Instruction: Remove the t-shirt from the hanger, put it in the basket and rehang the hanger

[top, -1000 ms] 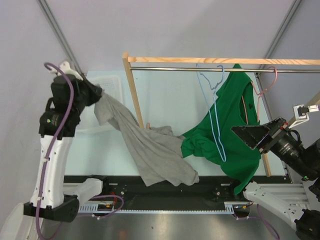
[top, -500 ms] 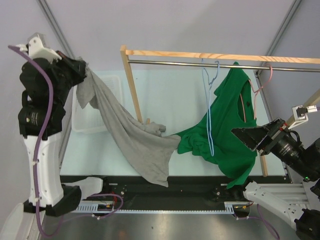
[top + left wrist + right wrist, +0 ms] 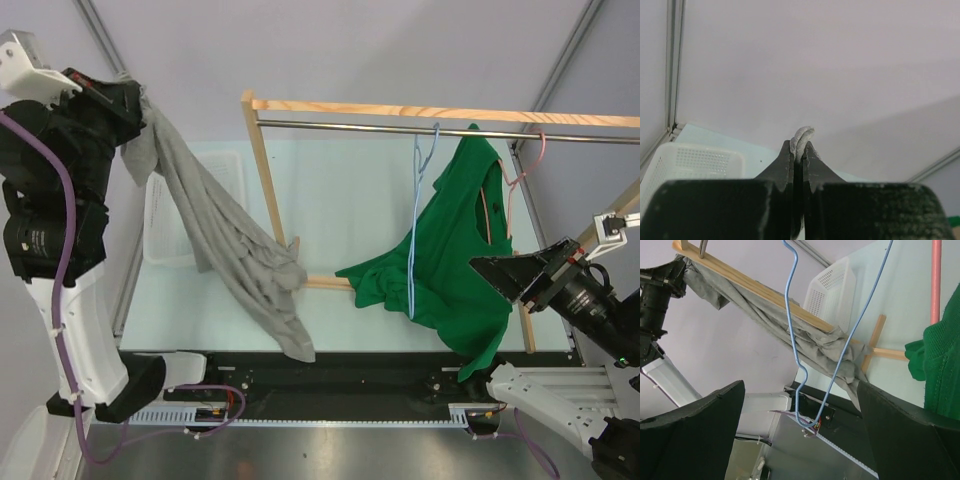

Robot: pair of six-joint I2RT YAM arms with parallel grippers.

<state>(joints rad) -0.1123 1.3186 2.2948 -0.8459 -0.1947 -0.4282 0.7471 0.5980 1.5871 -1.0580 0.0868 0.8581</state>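
Observation:
My left gripper (image 3: 135, 100) is shut on a fold of the grey t-shirt (image 3: 220, 240) and holds it high at the far left. In the left wrist view the grey cloth (image 3: 804, 134) sticks out between the closed fingertips. The shirt hangs down past the rack's left post to the table's front edge, apart from the blue wire hanger (image 3: 415, 220). That hanger hangs bare on the metal rail (image 3: 340, 126). My right gripper (image 3: 500, 275) is open and empty beside the green t-shirt (image 3: 450, 270). The right wrist view shows the blue hanger (image 3: 795, 340) and grey shirt (image 3: 805, 335).
The green t-shirt hangs on a pink hanger (image 3: 520, 175) at the rail's right end. A wooden rack frame (image 3: 400, 110) spans the table. A white perforated basket (image 3: 165, 235) stands at the left, behind the grey shirt.
My left arm rose and swung left, dragging the grey t-shirt clear of the blue hanger and the green shirt. The blue hanger now hangs straight. The right arm stayed put.

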